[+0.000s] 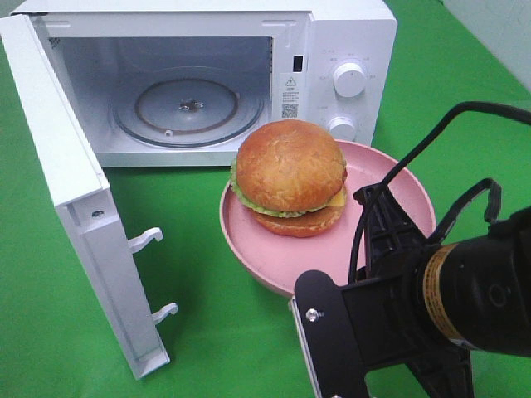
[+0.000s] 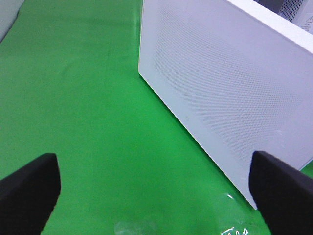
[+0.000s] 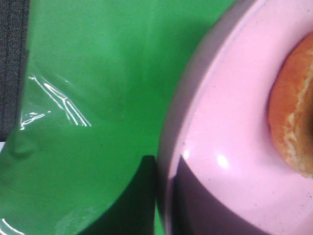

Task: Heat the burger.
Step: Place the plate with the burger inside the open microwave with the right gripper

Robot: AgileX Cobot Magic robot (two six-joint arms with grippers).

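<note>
The burger (image 1: pixel 290 176), with a golden bun, lettuce frill and a cheese corner, sits on a round pink plate (image 1: pixel 257 249) just in front of the open microwave (image 1: pixel 344 37). My right gripper (image 1: pixel 377 207) comes in from the lower right and is shut on the plate's right rim. In the right wrist view the plate (image 3: pixel 230 137) and the bun's edge (image 3: pixel 293 112) fill the right half of the frame, and the fingers are hidden. My left gripper (image 2: pixel 155 191) stands open over the green cloth beside the microwave door (image 2: pixel 230 93), with nothing between its fingers.
The white door (image 1: pixel 75 207) swings out to the left, its latch hooks (image 1: pixel 149 240) pointing right. The glass turntable (image 1: pixel 189 106) lies bare inside the cavity. Two knobs (image 1: pixel 348 79) are on the right panel. Green cloth (image 1: pixel 207 332) covers the table.
</note>
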